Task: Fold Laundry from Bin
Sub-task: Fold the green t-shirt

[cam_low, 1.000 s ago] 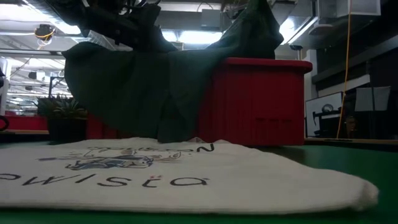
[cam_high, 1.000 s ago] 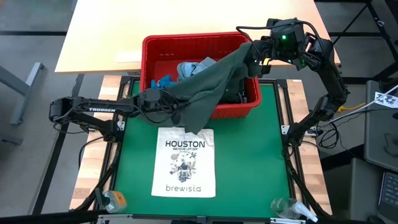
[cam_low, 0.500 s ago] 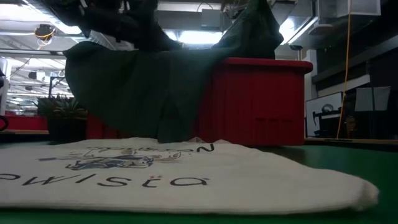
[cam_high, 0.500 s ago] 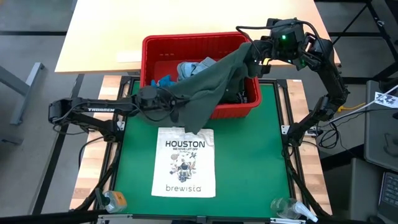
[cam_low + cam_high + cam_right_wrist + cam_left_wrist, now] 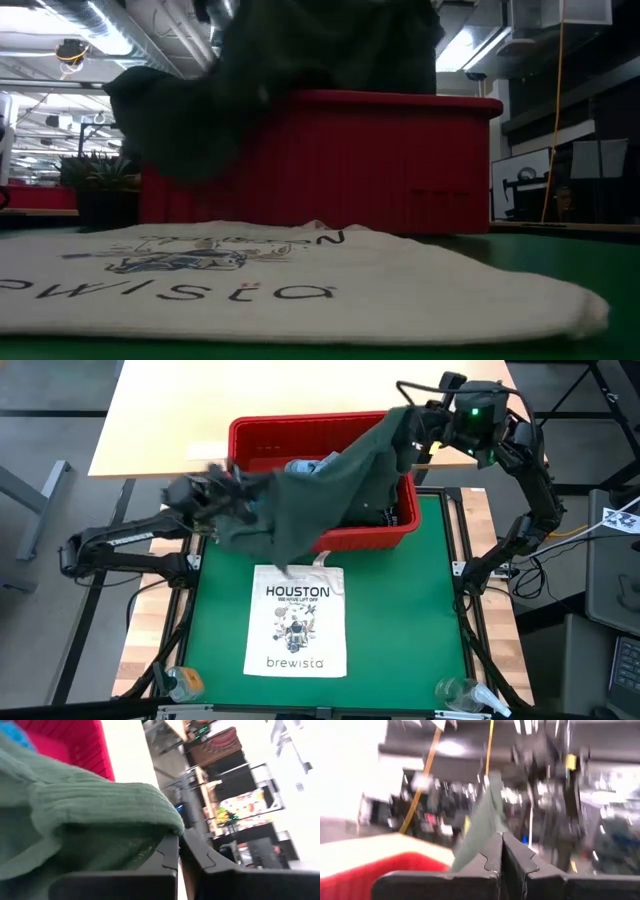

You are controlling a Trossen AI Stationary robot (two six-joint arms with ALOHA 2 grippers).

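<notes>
The dark green garment (image 5: pixel 320 490) is held stretched above the red bin (image 5: pixel 300 432), in which a light blue denim shirt (image 5: pixel 310 464) and a bright blue piece (image 5: pixel 12 732) are seen. One end is pinched in the clenched left gripper (image 5: pixel 228 485) over the bin's left side, the other in the clenched right gripper (image 5: pixel 412 422) over its far right corner. The white tote bag (image 5: pixel 296 619) is spread on the green mat (image 5: pixel 400 610) just in front of the bin, beneath the garment's hanging edge.

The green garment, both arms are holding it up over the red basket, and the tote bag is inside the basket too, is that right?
Not quite. The tote bag is not in the red basket; it lies flat on the green mat in front of it, as the high view shows. The rest holds: the left gripper and right gripper both hold the green garment up over the basket.
</notes>
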